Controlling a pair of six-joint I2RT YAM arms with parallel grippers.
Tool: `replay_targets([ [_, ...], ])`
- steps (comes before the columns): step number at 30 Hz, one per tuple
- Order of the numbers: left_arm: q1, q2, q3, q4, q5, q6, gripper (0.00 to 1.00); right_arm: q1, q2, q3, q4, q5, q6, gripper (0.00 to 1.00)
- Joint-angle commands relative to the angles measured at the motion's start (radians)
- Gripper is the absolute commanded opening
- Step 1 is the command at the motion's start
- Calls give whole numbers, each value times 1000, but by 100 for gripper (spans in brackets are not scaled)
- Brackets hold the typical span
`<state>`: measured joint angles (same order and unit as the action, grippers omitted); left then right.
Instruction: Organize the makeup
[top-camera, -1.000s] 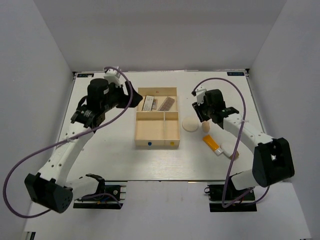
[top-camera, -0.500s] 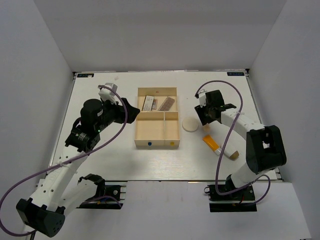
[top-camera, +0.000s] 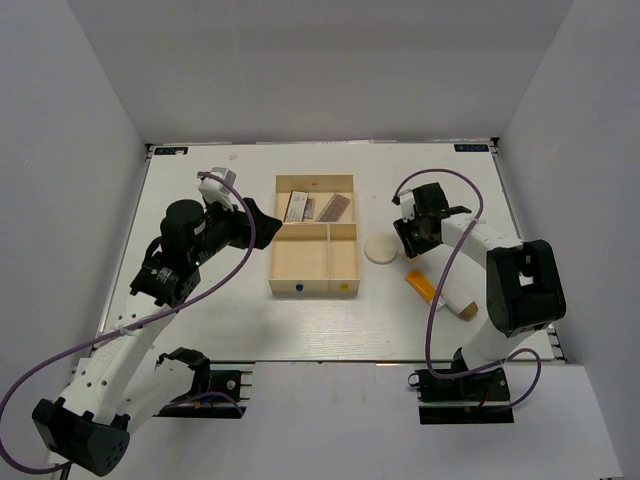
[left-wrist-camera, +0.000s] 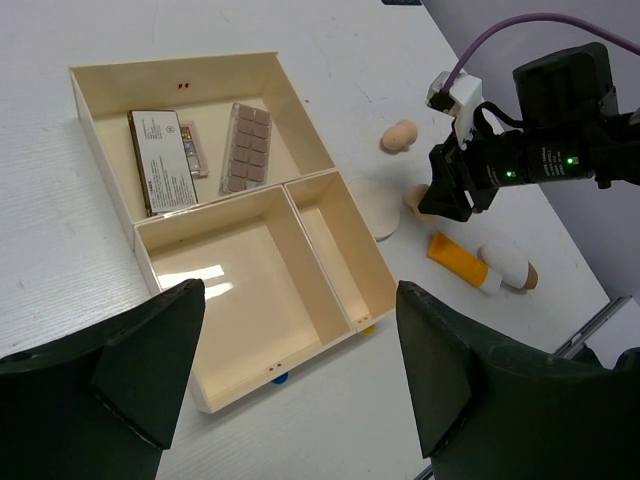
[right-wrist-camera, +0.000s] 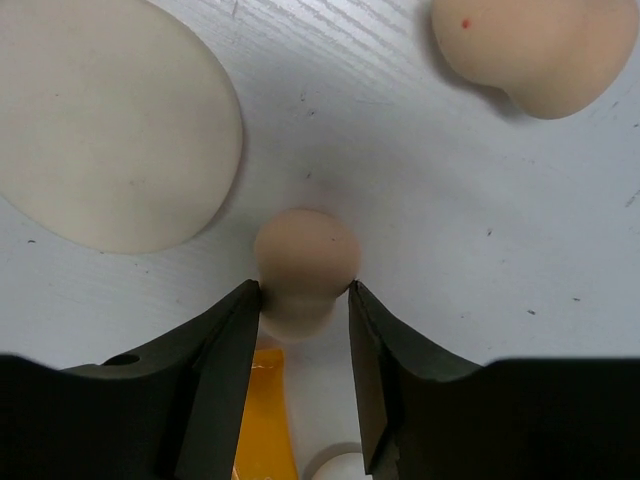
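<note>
Pale wood tray (top-camera: 300, 262) sits just right of the left claw (top-camera: 262, 222), with two palettes (top-camera: 298, 207) in its far compartment. Right claw (top-camera: 413, 243) is low, just right of the pad (top-camera: 380, 250).

Left wrist: claw released, fingers wide, nothing between them, tray below.

Right wrist: claw grasping the sponge (right-wrist-camera: 305, 265), which rests on the bench (right-wrist-camera: 400, 180). Second sponge (right-wrist-camera: 535, 50) is ahead-right, pad ahead-left, tube (right-wrist-camera: 265, 420) by the left finger.
</note>
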<state>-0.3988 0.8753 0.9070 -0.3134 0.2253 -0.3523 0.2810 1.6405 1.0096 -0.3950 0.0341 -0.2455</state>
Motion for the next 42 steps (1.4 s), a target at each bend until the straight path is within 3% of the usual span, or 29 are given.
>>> replay_targets([
  [1,-5,-7,-8,13,17,4,87,-9,24,44,-28,-54,-11,46],
  [7,-5,2,-7,11,16,6,87,-9,32,47,-34,-71,-23,35],
  [10,-5,1,-8,11,16,6,87,-12,16,47,-34,-79,-29,14],
  [13,-5,2,-10,13,22,7,87,-9,-28,49,-34,-103,-43,4],
  [22,-5,19,-13,16,28,4,87,7,-266,27,-10,-310,-90,3],
  [30,-5,39,-13,16,29,6,87,89,-251,84,-30,-451,-147,4],
  [42,-5,60,-11,16,28,6,88,248,-90,227,-61,-405,-169,14],
])
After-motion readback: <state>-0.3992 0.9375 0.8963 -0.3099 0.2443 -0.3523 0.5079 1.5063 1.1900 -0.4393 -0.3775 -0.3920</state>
